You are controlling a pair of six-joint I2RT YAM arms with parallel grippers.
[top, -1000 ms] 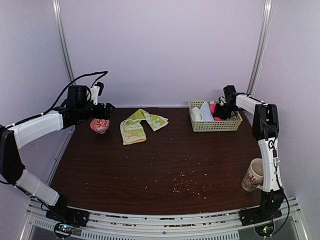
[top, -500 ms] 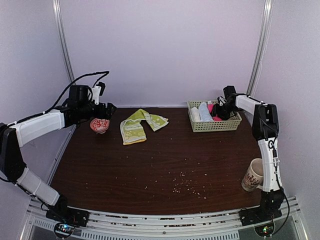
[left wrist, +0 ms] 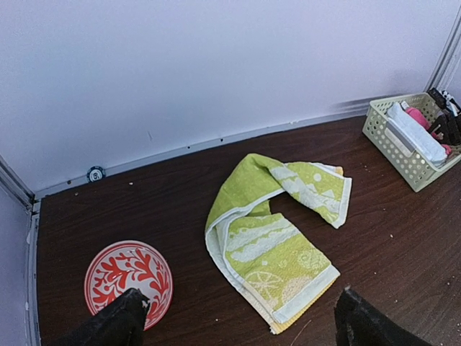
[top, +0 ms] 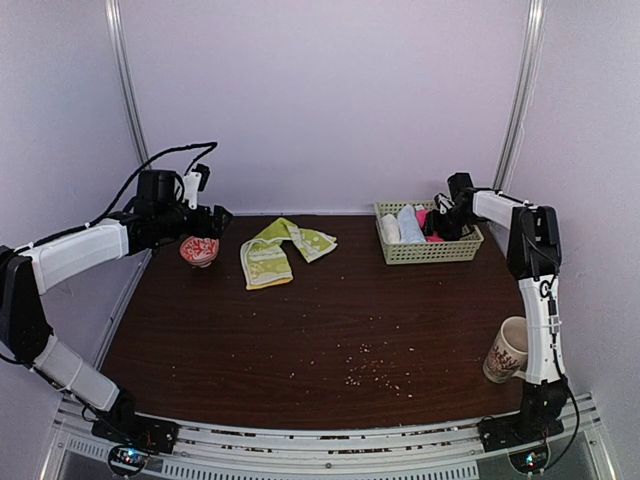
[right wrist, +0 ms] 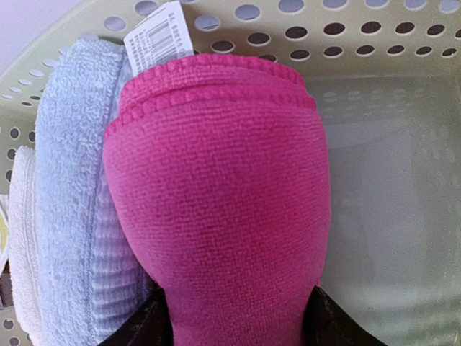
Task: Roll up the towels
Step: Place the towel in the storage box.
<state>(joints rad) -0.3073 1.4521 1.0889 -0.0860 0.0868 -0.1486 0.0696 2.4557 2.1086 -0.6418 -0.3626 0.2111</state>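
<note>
The yellow-green patterned towel point(top: 280, 250) lies loosely folded and bent on the table at the back left. It also shows in the left wrist view point(left wrist: 274, 252). My left gripper point(top: 213, 222) hovers open above the table between the towel and a bowl, its jaws wide apart point(left wrist: 241, 324). My right gripper point(top: 437, 222) is inside the basket point(top: 430, 252), opening around the rolled hot-pink towel point(right wrist: 216, 202). The roll stands next to a light-blue cloth. Only a bit of the pink towel point(top: 428, 218) shows in the top view.
The pale perforated basket point(right wrist: 360, 36) at the back right also holds a rolled light-blue cloth point(right wrist: 72, 180) and a white cloth point(top: 392, 228). A red-and-white bowl point(left wrist: 128, 281) sits left of the yellow-green towel. A patterned mug point(top: 505, 350) stands at the right edge. Crumbs dot the table's middle.
The right gripper and the basket have shifted very slightly left. The left arm has not visibly moved.
</note>
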